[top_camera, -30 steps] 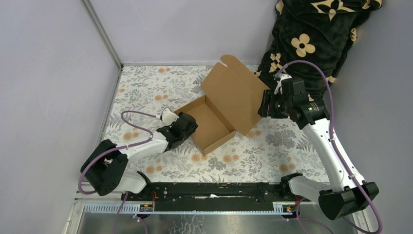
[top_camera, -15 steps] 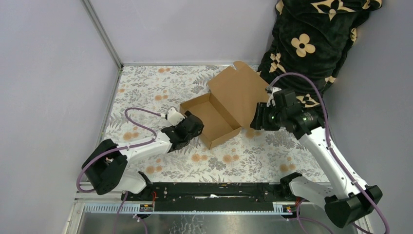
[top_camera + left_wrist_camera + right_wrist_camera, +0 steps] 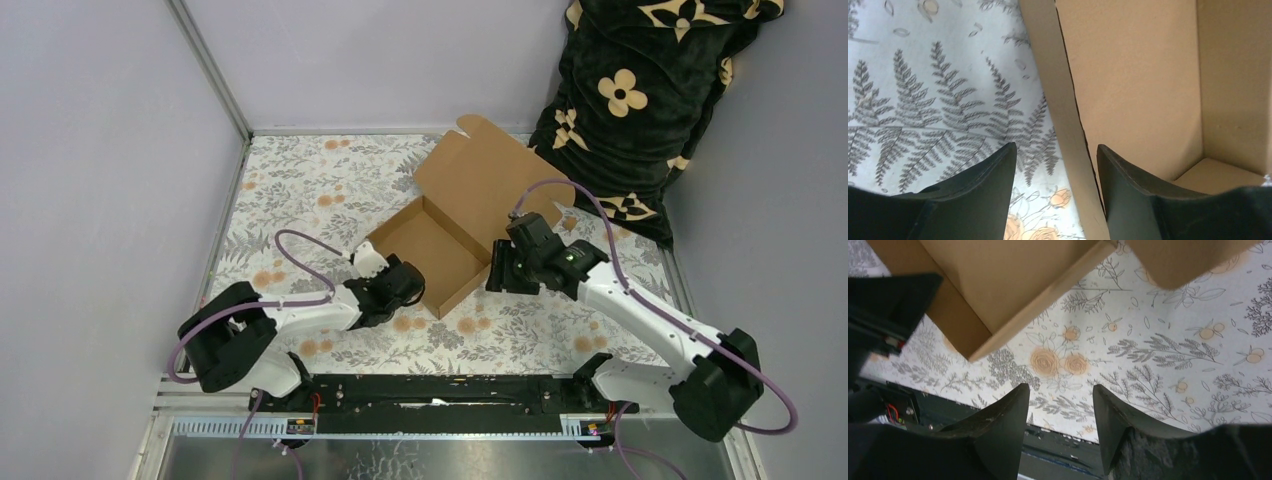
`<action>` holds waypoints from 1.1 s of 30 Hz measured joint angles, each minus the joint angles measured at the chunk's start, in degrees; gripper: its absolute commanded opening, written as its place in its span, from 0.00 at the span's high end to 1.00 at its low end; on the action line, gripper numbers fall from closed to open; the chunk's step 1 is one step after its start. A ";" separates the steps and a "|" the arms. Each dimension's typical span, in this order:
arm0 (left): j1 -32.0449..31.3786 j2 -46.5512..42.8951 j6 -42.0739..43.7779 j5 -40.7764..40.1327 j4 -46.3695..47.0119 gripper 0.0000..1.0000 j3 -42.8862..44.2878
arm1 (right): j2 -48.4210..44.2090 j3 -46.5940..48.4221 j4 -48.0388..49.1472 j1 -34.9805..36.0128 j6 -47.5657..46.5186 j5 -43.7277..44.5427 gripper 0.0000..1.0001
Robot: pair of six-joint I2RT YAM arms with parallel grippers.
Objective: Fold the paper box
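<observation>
Cardboard paper box (image 3: 432, 252) at table (image 3: 300, 180) centre: tray walls up, lid (image 3: 482, 180) open, leaning toward 1 o'clock; closing and tab tucking judged left. Left jaws at its 7 o'clock, parted, straddling wall, not pinching. Right jaws at 3 o'clock, parted, empty.

The top external view is taken from high above and behind the arm bases, whose black rail (image 3: 440, 385) lies along the bottom edge. The whole floral surface (image 3: 300, 190), both arms and the paper box (image 3: 450, 235) are taken in from afar.

The left wrist view is aimed steeply down past the left fingers (image 3: 983, 192), very near one box wall, which is framed between them.

The right wrist view is aimed past the right fingers (image 3: 998, 432) from somewhat farther off, back toward the rail.

The box and the patterned surface are shared by all three views.
</observation>
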 measured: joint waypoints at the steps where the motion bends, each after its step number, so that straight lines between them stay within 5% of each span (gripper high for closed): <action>1: -0.52 -0.02 -0.31 -0.02 0.15 0.34 -0.74 | 0.87 0.00 0.98 0.24 0.61 0.52 0.42; 22: -13.38 1.97 -9.20 -3.52 3.45 0.30 -1.64 | 25.46 10.86 5.97 7.85 3.80 12.15 0.39; 33: -14.29 1.53 -9.35 -4.48 2.67 0.29 -0.90 | 30.60 13.38 3.65 8.44 1.97 16.00 0.60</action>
